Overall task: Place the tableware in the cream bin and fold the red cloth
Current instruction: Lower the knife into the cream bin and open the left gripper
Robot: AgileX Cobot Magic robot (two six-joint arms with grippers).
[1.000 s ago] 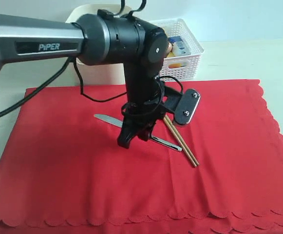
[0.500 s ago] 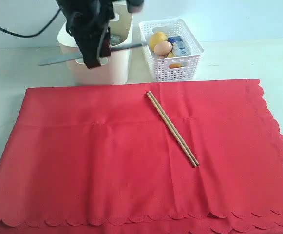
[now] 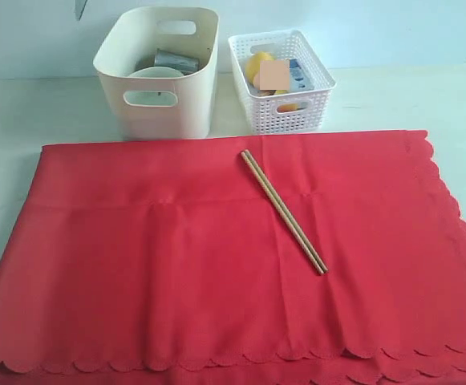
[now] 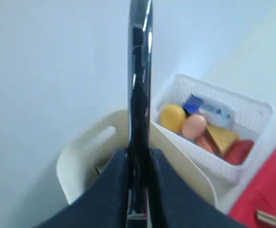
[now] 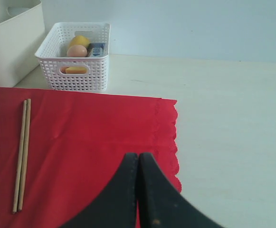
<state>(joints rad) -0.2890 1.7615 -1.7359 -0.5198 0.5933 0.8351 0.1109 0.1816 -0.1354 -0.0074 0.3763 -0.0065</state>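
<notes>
No text, brand, number or sign could be read in any view. The blue-and-white carton (image 3: 298, 73), inside the small white lattice plastic basket (image 3: 309, 108), was too blurred to show any print.

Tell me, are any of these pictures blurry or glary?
Exterior view: sharp, evenly lit, only soft creases shading the cloth. Left wrist view: the knife, close to the lens, is blurred with bright glare streaks; the basket behind looks soft. Right wrist view: crisp, though the dark fingers show little detail.
</notes>
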